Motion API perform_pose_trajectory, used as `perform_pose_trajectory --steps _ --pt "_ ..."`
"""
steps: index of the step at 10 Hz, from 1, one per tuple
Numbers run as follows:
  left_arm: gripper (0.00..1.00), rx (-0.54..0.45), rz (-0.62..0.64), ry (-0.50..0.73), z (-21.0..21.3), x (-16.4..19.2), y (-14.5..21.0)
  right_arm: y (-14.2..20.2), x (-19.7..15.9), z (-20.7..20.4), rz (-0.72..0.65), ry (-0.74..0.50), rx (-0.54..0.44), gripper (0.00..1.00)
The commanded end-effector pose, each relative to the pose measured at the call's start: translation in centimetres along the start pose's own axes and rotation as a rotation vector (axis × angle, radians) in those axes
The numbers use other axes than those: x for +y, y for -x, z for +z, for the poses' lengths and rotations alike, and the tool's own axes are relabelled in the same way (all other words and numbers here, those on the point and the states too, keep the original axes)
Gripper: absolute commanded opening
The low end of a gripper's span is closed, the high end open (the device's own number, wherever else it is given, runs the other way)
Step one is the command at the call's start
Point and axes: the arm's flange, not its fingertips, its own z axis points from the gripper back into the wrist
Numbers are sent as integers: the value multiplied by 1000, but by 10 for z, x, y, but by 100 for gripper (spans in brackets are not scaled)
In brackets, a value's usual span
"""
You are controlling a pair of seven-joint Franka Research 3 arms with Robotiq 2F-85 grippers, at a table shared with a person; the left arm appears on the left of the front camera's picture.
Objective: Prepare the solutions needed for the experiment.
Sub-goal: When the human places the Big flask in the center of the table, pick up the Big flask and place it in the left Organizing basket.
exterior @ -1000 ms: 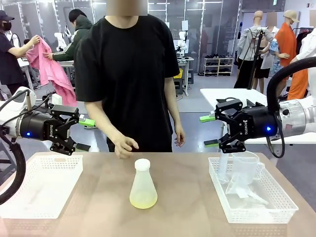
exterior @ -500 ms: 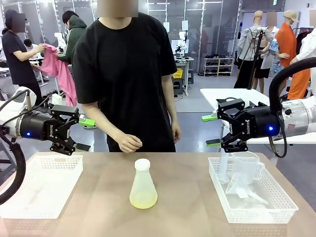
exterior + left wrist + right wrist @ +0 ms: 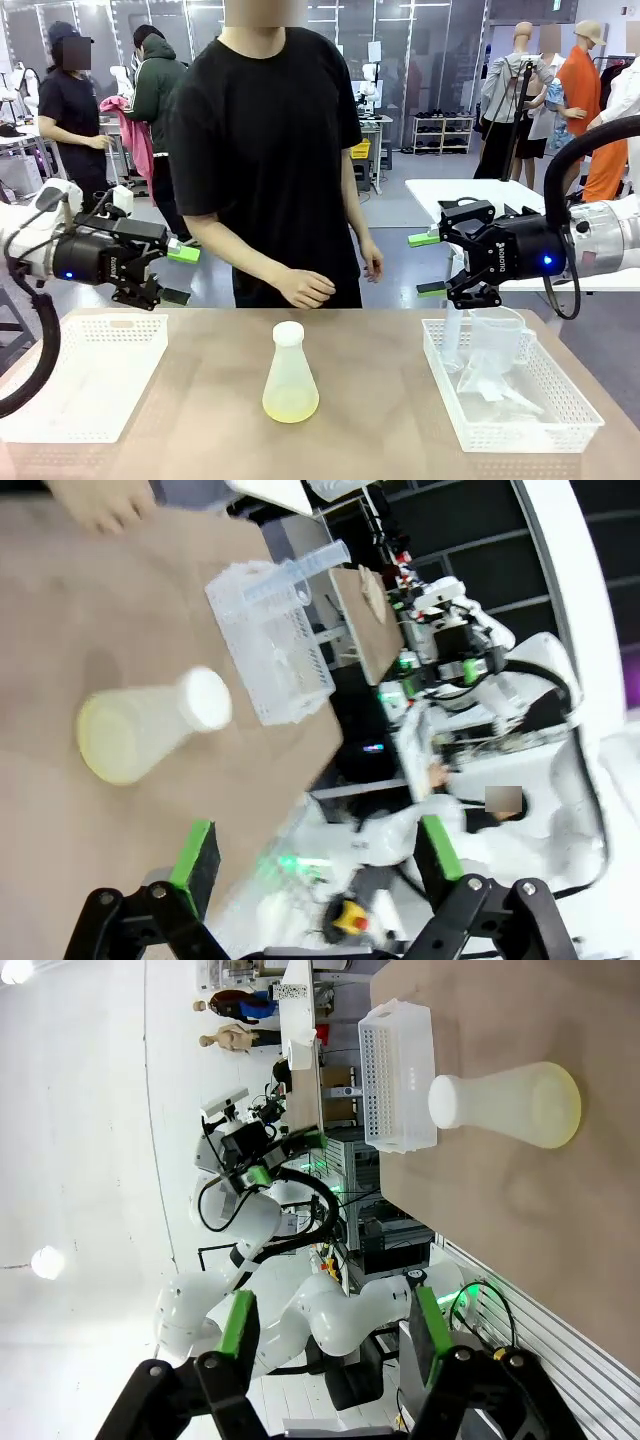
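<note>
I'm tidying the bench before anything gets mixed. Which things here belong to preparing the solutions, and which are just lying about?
Job in hand: frosted conical flask holding a shallow pale yellow solution; probably the clear plastic measuring ware in the right white mesh basket.
Lying about: left white mesh basket.

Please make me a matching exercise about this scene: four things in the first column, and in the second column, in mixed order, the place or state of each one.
Column 1
1. flask
2. left tool
3. right basket
4. person's hand

Column 2
A. holds clear plastic containers
B. open, in the air, holding nothing
C. upright at the middle of the table, a little yellow liquid inside
D. near the table's far edge, behind the flask

Pairs: 1-C, 2-B, 3-A, 4-D
</note>
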Motion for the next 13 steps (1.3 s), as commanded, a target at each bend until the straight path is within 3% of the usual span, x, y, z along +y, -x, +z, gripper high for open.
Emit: perform_pose_trajectory --steps 1,2,4,7,8,9,13 --pt "100 -111 -302 -131 -24 35 -23 0 1 -1 -1 -13 -1 77" --pt "100 -155 -524 -145 -31 52 -29 0 1 -1 -1 -13 -1 77" --pt "100 -124 -638 -202 -47 72 -40 0 1 -1 -1 -13 -1 77" --pt "100 -188 -663 -155 -55 70 -52 0 1 -1 -1 -13 -1 77" --pt "100 -166 -597 -190 -45 58 -54 0 1 -1 -1 -13 -1 77" --pt "100 -141 -664 -171 -48 70 -48 0 1 -1 -1 -13 -1 77" --pt "100 -141 -664 -171 -48 70 -48 0 1 -1 -1 -13 -1 77"
